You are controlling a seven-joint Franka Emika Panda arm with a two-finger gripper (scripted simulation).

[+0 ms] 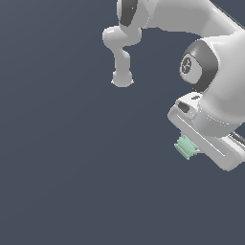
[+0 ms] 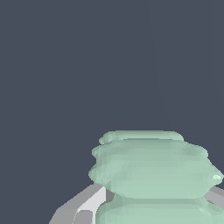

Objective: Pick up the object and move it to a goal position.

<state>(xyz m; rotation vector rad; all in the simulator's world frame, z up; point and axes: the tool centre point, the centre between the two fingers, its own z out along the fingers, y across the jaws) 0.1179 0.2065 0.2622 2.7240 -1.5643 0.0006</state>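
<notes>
A flat, unbroken slate-blue background (image 1: 62, 182) fills both views, with no seam, wall or edge to tell floor from room. At the exterior view's right, the white arm (image 1: 210, 28) bends down to its gripper (image 1: 191, 143). The mint-green ridged object (image 1: 185, 146) sits at the gripper's tip, apparently clamped; the wrist view shows it close up between grey fingers (image 2: 83, 205).

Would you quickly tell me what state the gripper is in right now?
Gripper: closed on the mint-green piece, which fills the space between the fingers in the wrist view.
</notes>
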